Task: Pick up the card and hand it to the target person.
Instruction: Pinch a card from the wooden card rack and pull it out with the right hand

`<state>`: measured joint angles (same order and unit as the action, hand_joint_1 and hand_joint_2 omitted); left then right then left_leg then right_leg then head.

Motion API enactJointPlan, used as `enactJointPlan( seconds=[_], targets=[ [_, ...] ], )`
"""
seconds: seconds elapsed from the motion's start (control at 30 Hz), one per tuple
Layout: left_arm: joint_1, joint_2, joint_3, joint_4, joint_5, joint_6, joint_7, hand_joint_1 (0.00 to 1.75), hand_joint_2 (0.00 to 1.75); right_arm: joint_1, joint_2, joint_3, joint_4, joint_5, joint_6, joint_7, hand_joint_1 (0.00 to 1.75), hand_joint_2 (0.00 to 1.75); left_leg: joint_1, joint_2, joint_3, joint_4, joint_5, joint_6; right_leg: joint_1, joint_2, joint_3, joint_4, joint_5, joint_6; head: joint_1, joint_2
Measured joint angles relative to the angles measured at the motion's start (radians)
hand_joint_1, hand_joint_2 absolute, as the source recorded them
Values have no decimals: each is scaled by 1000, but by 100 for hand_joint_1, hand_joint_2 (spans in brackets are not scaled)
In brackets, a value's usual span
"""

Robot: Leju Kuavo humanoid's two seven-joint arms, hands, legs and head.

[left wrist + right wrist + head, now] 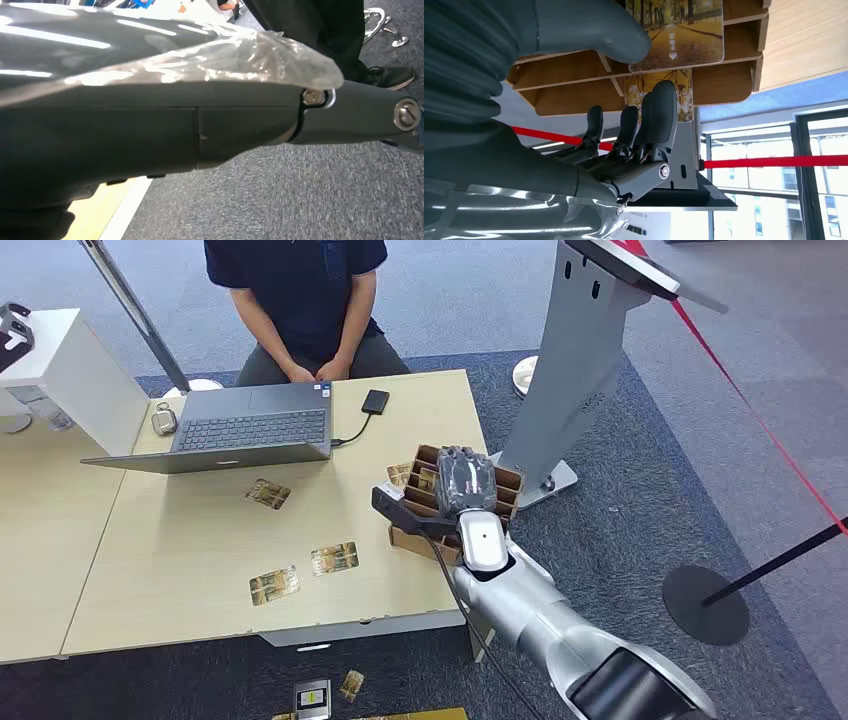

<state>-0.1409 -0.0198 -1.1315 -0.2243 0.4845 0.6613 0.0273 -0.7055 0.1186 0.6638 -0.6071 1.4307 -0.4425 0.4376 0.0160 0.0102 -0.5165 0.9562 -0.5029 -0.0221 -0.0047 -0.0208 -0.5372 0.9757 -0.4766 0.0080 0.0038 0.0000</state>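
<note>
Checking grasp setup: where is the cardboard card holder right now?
In the head view, the cardboard card holder sits at the table's right edge, under the right robot hand, right of the laptop.

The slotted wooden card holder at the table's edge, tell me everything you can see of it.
The card holder is a brown rack of thin wood or fibreboard, split by dividers into open slots. It sits at the right edge of the light wooden table, near the corner. Cards printed with a yellow tree-lined avenue stand in its slots. The right hand is over it; in the right wrist view the thumb lies by one card and the fingers by another. Whether a card is gripped cannot be told.
</note>
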Motion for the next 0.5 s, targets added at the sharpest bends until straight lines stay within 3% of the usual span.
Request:
enactJointPlan(
  seconds=[0.5],
  targets=[
    [1,0,0,0,-3,1,0,0,0,-3,8,3,29,9,28,-1,98,175,0,0,0,0,0,0,0,0,0,0,0,0,0,0]
  ],
)
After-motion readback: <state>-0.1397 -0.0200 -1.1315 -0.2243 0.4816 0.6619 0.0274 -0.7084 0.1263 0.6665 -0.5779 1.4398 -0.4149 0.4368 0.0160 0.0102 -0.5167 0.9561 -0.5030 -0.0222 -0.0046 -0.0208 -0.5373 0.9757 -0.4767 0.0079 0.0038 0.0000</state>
